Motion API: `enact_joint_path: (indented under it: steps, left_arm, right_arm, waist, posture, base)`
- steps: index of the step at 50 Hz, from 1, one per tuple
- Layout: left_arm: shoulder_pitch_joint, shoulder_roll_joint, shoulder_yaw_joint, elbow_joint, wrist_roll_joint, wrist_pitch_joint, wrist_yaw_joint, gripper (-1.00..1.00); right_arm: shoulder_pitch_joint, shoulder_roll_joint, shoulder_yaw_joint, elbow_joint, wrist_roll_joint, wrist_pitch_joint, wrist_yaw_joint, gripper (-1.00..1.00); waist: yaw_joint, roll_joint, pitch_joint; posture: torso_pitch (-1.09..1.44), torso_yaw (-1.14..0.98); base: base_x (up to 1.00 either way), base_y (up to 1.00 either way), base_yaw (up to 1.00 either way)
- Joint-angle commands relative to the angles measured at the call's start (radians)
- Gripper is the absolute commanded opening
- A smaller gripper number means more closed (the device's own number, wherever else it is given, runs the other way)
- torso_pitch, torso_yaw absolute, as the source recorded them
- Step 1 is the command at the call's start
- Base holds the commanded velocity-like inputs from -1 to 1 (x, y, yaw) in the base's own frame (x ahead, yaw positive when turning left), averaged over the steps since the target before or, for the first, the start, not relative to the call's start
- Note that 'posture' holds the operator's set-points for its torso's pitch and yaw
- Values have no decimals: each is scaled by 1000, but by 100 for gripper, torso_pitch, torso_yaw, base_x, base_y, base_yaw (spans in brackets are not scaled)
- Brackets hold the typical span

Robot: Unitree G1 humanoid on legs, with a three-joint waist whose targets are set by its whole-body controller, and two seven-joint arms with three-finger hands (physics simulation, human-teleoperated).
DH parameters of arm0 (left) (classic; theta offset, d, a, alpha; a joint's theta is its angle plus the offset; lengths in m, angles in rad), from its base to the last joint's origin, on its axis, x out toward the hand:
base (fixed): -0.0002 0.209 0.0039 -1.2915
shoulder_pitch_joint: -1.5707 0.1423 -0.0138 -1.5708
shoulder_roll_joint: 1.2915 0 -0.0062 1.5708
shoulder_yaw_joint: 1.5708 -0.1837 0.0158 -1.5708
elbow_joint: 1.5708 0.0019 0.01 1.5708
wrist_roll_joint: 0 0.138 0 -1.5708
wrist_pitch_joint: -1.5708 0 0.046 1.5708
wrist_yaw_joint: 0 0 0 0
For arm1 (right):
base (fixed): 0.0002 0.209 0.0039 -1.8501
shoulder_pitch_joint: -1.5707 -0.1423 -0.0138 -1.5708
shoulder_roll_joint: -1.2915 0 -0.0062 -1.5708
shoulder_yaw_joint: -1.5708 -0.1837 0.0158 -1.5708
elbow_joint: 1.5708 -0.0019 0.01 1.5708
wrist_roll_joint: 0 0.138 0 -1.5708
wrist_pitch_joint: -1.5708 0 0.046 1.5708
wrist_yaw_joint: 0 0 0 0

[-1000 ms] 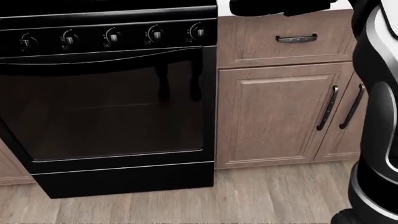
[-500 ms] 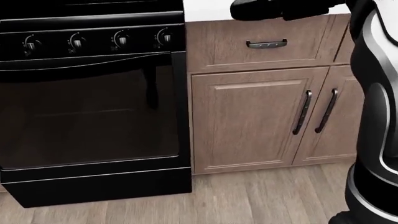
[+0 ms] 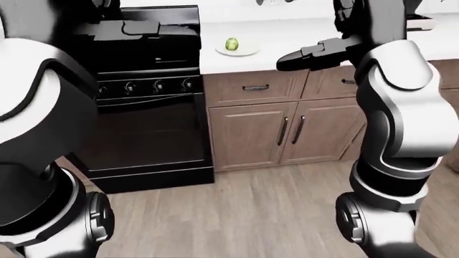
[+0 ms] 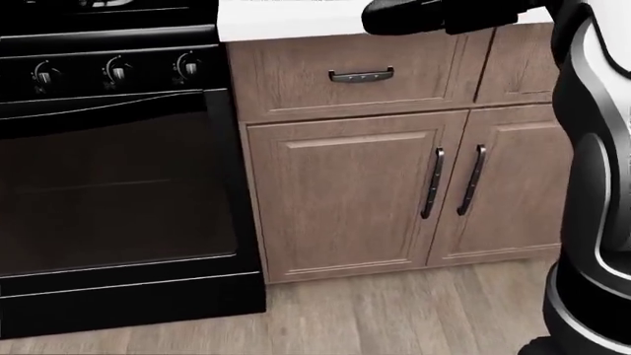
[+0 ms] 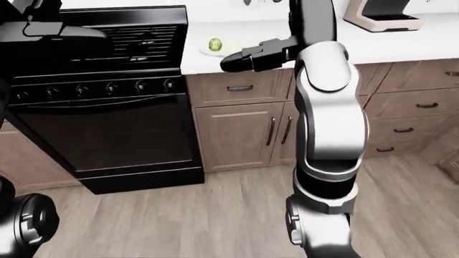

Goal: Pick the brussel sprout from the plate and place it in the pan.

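1. Nothing of the task is done yet, as far as the views show: the small round green brussel sprout (image 3: 232,43) sits on the flat white round plate (image 3: 239,51) on the white countertop (image 3: 287,37), unheld.
2. The robot's black right hand (image 3: 310,55) hangs over the counter edge, to the right of the plate and lower in the left-eye view, well apart from the sprout. Its fingers look stretched forward with nothing between them, so I judge it open and empty.
3. The black left hand (image 3: 143,28) hovers over the black stove (image 3: 147,107), to the left of the plate. Whether its fingers are spread or closed I cannot tell; nothing is seen in it.
4. The pan is not clearly visible in any view; it may lie on the stove top behind the left arm, but that is only a guess.
5. Left to do: reach the plate, grasp the sprout, carry it leftward to the pan, release.
6. Counts: one sprout, one plate, one stove, two hands, and one beige coffee machine (image 5: 380,13) beyond the right arm.
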Motion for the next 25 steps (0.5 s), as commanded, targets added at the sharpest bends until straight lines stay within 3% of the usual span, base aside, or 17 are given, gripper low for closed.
enact_joint_path:
  steps: [1, 3, 5, 12, 16, 17, 18, 20, 22, 25]
  left_arm:
    - [-36, 20, 34, -6, 6, -23, 5, 100]
    - [-33, 19, 31, -7, 7, -25, 6, 100]
    - [-34, 20, 34, -9, 2, -23, 9, 100]
    - [-34, 21, 32, -8, 3, -26, 9, 100]
    - [-36, 22, 34, -8, -3, -25, 12, 100]
    - [-36, 25, 37, -5, -3, -27, 12, 100]
    - [-36, 28, 38, -4, -3, -31, 13, 100]
    - [-34, 28, 35, -5, -3, -34, 15, 100]
    - [-31, 26, 29, -6, 0, -37, 14, 100]
    - [-31, 25, 28, -5, 3, -37, 11, 100]
  right_arm:
    - [-41, -2, 11, -23, -4, -29, 0, 100]
    - [-41, -2, 9, -27, -6, -30, 2, 100]
    - [-39, 0, 15, -31, -12, -31, 5, 100]
    - [-43, 2, 11, -34, -27, -29, 11, 100]
    - [-43, 4, 17, -33, -34, -29, 13, 100]
    - [-42, 4, 17, -30, -35, -31, 15, 100]
    - [-43, 4, 17, -33, -38, -28, 16, 100]
    - [-42, 5, 18, -30, -40, -32, 17, 100]
    - [-44, 4, 18, -29, -43, -32, 20, 100]
    - [-43, 8, 18, -28, -46, -35, 23, 100]
  waist:
    - [9, -4, -27]
    - [11, 27, -28]
    - [6, 14, 3]
    - [0, 7, 22]
    - [-16, 32, 19]
    - [-14, 49, -5]
    - [-10, 71, -13]
    - [-18, 98, -2]
    - [-12, 86, 4]
    - [-11, 94, 3]
  posture:
    - [0, 0]
    - [0, 0]
    - [0, 0]
    - [0, 0]
    - [0, 0]
    - [0, 0]
    - [0, 0]
    - [0, 0]
    - [0, 0]
    - [0, 0]
  base:
    - [0, -37, 0]
    - [0, -22, 0]
    - [0, 0, 0]
    - [0, 0, 0]
    - [0, 0, 0]
    - [5, 0, 0]
    - [18, 0, 0]
    - [23, 0, 0]
    - [31, 0, 0]
    - [37, 0, 0]
